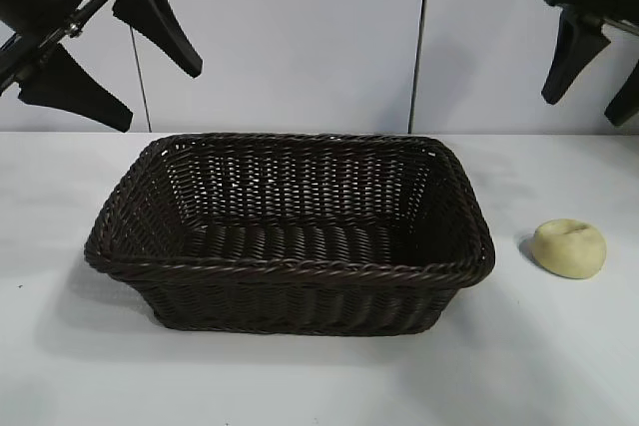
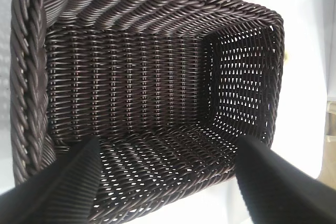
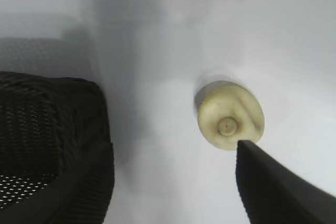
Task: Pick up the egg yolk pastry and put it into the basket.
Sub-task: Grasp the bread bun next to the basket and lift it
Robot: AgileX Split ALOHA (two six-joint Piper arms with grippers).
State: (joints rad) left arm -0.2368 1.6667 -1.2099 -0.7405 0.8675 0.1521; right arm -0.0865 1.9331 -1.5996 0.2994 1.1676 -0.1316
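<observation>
Wicker basket (image 1: pixel 290 268) sits empty, the egg yolk pastry (image 1: pixel 569 247) on the table beside it, ungrasped; both grippers hang above, jaws apparently spread.

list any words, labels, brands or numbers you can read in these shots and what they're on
None: no view shows any readable text.
basket: plain dark wicker, no tag or label.
egg yolk pastry: plain, only a dimple on top.
left gripper and right gripper: plain black fingers, no markings.
table: bare white.
</observation>
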